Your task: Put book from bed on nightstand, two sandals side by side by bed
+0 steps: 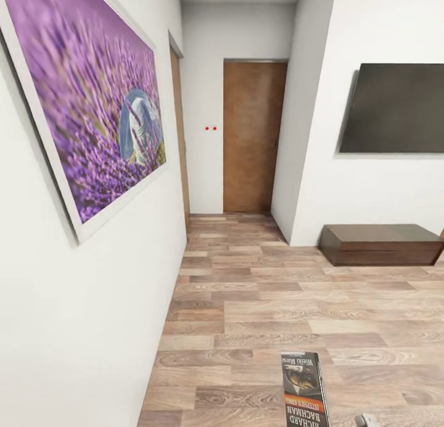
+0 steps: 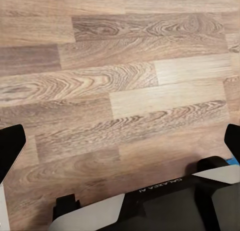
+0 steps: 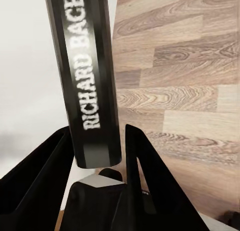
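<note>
Between the right gripper's (image 3: 97,156) black fingers you hold the book (image 3: 85,76) by its lower spine end only, left gripper (image 2: 120,146) spread wide over bare floor (image 1: 277,291), so any jolt while driving may tip it loose

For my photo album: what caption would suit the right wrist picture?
The right gripper holds a dark book lettered "Richard Bach..." by its spine, above a wood-plank floor.
</note>
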Available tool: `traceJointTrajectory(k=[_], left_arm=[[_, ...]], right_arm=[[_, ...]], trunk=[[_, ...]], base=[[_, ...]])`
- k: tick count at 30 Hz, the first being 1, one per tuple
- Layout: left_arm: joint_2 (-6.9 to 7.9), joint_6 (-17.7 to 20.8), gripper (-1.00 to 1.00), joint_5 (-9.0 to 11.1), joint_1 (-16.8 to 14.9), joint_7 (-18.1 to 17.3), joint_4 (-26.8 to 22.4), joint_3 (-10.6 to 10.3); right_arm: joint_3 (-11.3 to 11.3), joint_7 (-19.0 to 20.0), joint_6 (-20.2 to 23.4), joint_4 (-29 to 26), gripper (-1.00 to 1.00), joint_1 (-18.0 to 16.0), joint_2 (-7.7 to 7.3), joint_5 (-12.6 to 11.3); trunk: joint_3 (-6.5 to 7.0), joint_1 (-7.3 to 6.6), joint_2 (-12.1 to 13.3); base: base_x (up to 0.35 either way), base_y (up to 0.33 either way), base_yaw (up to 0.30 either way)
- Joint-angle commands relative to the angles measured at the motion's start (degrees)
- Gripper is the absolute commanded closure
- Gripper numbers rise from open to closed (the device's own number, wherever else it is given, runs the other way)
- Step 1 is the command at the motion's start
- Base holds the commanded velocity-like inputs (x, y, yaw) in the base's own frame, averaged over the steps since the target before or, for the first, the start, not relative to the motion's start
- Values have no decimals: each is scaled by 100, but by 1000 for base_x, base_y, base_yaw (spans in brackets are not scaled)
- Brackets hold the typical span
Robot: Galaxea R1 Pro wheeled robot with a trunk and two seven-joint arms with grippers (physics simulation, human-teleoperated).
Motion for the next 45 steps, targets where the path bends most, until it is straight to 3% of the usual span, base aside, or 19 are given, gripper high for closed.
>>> traceJointTrajectory(k=[1,10,22,45], left_arm=[[1,-22,-100,-43,-5,-17,6,41],[1,-22,-100,-43,-6,-17,6,41],[1,-22,-100,-43,-5,-17,6,41],[1,-22,-100,-43,-5,-17,6,41]], right_arm=[[16,10,61,-6,100,-5,-4,-73],[16,10,61,-7,100,-5,-4,-73],[16,10,61,-6,100,-5,-4,-73],[16,-13,61,-5,100,-5,-4,-73]], trunk=[[-9,5,-7],[-9,5,-7],[-9,5,-7],[-9,5,-7]], base=[[313,0,-10],[290,0,-26],[74,0,-140],[319,0,-2]])
